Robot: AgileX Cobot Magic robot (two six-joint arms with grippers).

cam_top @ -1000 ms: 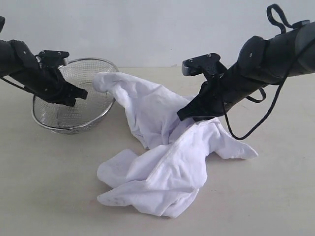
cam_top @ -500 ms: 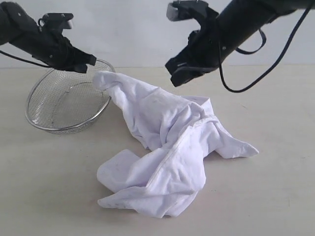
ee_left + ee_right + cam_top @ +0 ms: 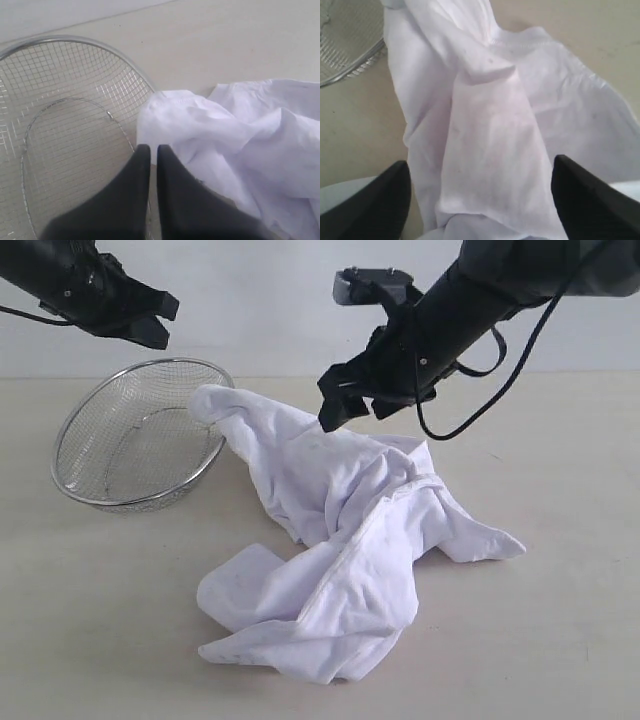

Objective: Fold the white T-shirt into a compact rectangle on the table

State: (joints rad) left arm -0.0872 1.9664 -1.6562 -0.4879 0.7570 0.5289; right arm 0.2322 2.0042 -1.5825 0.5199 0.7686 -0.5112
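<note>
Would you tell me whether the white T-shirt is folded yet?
Not folded: the white T-shirt lies crumpled in a loose heap on the table.

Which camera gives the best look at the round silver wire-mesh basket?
The exterior view: nearly the whole round silver wire-mesh basket shows. The left wrist view crops it; the right wrist view catches only an edge.

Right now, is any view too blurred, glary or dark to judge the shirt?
Exterior view: even soft light, faint shadows under the white T-shirt, folds readable. Left wrist view: mesh basket crisp, left gripper soft-edged. Right wrist view: softest, slight pink cast on the cloth, right gripper a dark blur; no glare anywhere.
</note>
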